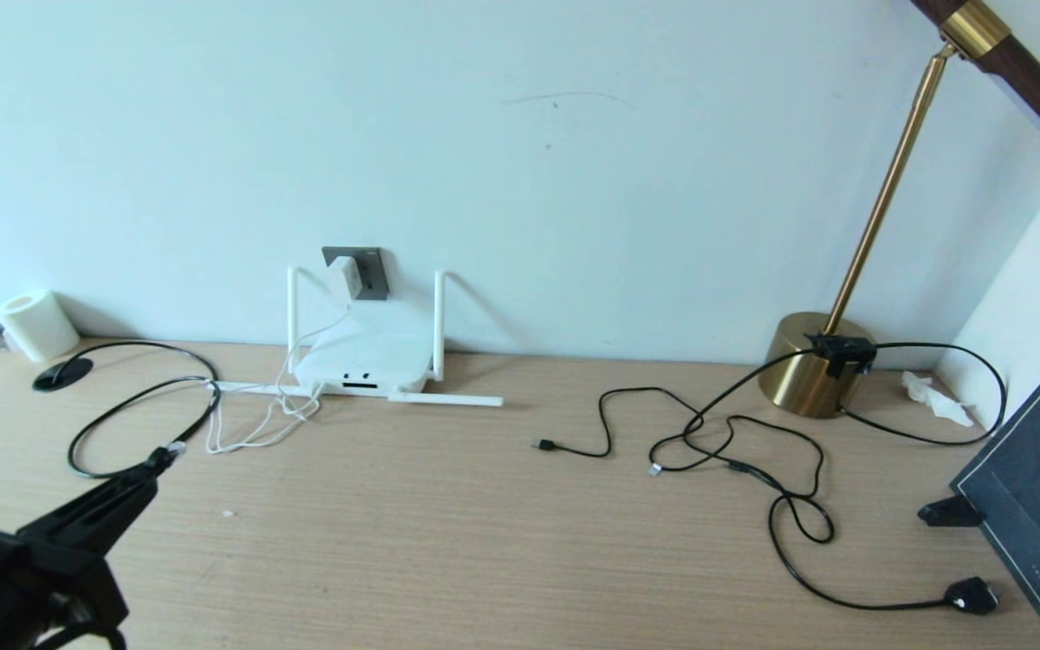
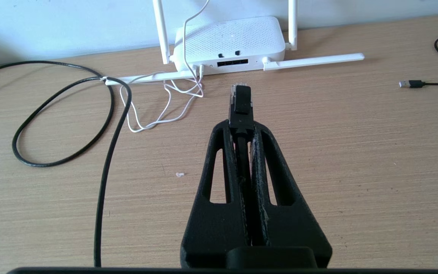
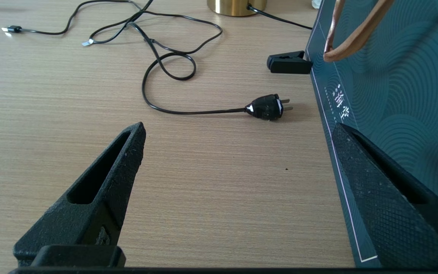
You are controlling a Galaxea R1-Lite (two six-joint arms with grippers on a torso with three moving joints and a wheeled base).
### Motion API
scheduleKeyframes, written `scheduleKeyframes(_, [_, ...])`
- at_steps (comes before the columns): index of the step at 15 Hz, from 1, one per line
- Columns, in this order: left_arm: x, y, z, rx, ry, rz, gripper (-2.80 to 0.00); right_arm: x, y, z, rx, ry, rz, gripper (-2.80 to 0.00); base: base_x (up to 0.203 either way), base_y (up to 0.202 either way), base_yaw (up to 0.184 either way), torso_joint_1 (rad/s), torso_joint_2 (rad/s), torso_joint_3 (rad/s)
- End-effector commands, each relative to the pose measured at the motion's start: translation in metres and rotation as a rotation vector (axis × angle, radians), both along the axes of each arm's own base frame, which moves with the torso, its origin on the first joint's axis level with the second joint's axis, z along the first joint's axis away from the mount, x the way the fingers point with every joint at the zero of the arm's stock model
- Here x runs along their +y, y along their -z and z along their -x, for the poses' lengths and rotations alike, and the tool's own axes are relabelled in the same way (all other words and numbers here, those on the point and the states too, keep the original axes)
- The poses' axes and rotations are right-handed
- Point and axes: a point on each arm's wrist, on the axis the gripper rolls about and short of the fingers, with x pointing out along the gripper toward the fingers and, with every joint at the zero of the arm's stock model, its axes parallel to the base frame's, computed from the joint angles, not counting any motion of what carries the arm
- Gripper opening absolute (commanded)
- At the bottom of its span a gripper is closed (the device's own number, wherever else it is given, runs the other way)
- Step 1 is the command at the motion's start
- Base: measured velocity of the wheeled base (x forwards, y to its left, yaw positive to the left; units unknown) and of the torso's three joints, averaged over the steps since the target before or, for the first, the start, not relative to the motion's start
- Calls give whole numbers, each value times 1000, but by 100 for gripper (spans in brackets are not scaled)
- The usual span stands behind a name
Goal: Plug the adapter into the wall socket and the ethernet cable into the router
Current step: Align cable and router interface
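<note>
Left gripper (image 2: 242, 125) pinched tight on the ethernet cable (image 2: 107, 152), gripping it right behind the clear-tipped connector (image 2: 239, 99), which sticks out past the fingertips and points toward the router (image 2: 230, 43); connector is raised off the desk (image 1: 484, 524) and near the dark port row (image 2: 233, 62) but clearly apart from it. Rest of the cable trails back in a loop across the desk on the robot's left. Router sits flat against the wall below the wall socket (image 1: 371, 271), two antennas up, two lying on the desk. The adapter (image 1: 345, 277) is seated in the socket (its thin white cord (image 1: 258, 424) drops to the router and pools beside it). Right gripper (image 3: 238, 152) spread wide, holding nothing, low over bare desk near a black mains plug (image 3: 266, 107) and a dark patterned board (image 3: 394, 95). Brass lamp base (image 1: 809, 366) with tangled thin black cables on the robot's right.
</note>
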Motion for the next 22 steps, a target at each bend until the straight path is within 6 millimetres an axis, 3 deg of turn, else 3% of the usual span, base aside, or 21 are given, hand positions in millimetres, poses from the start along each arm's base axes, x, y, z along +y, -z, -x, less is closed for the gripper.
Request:
scheduleKeyframes(1, [0,-10,-3,-25,2,5,-280,0,0,0,2,2,0,0,0,0,0,0,0,0])
scheduleKeyframes(5, [-1,-11,-15,6,8,18,-280,0,0,0,2,2,0,0,0,0,0,0,0,0])
scheduleKeyframes(7, [-1,-21,-23,-22,9,39,-280,0,0,0,-12,6,-1,0,0,0,0,0,0,0])
scheduleKeyframes(8, [-1,-29,-27,-48,10,49,-280,0,-1,-2,-48,5,2,0,0,0,0,0,0,0])
scheduleKeyframes(10, [-1,-26,-32,-16,9,67,-280,0,-1,-6,-136,4,0,0,0,0,0,0,0,0])
scheduleKeyframes(13, [-1,-17,-26,13,-1,183,-280,0,1,-6,-122,5,-15,0,0,0,0,0,0,0])
scheduleKeyframes(16, [-1,-28,-15,-56,14,179,-280,0,1,-6,-122,4,-15,0,0,0,0,0,0,0])
scheduleKeyframes(20, [-5,10,-2,112,169,244,-280,0,1,-6,-122,5,-15,0,0,0,0,0,0,0])
scheduleKeyframes(22, [-5,16,-6,175,179,352,-280,0,1,-6,-122,4,-15,0,0,0,0,0,0,0])
